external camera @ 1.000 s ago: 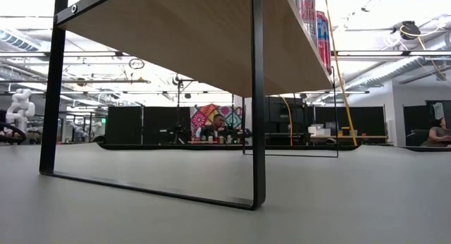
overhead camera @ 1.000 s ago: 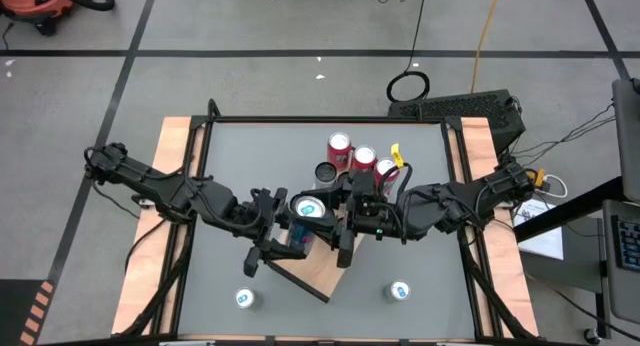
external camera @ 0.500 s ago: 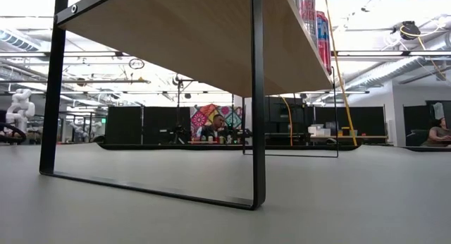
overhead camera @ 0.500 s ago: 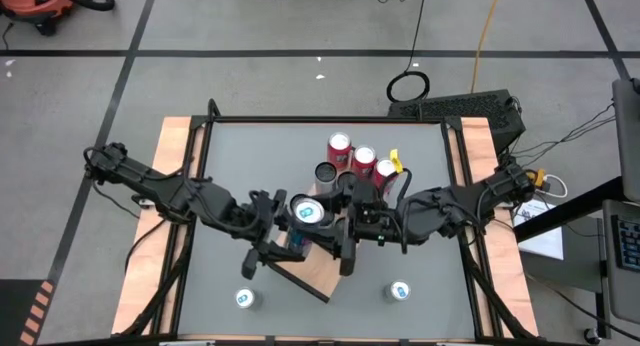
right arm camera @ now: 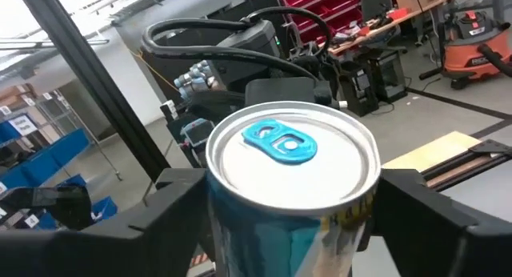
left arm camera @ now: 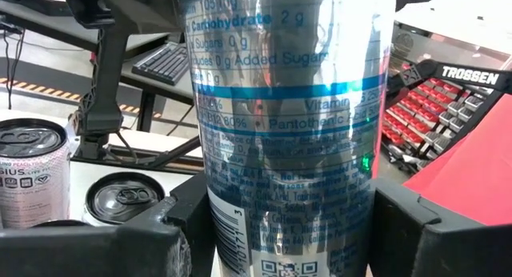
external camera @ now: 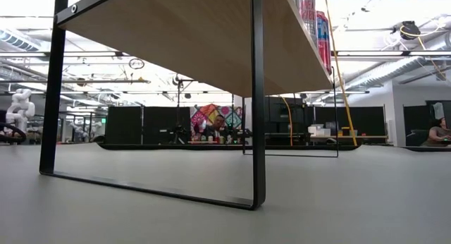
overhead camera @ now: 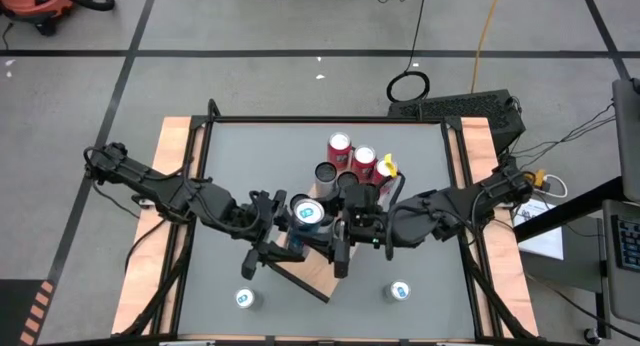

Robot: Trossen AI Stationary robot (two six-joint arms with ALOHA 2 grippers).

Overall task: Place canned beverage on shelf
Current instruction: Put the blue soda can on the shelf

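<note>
The silver-and-blue can stands upright over the shelf, blue tab up, long axis vertical. The left end effector is clamped on its lower body. The right end effector flanks its rim, fingers spread; contact unclear.

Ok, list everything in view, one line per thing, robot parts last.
light-brown wooden shelf board: one, brown, beneath the two grippers.
silver-and-blue drink can: one, silver with a blue tab, upright between the grippers.
red cans: three, red, in a row beyond the grippers.
dark-topped cans: at least two, black tops, beside the red cans.
silver cans: two, blue tabs, near table edge.
grey tabletop: one, grey.
left gripper: dark, gripping the drink can's body.
right gripper: dark, at the can's top.
</note>
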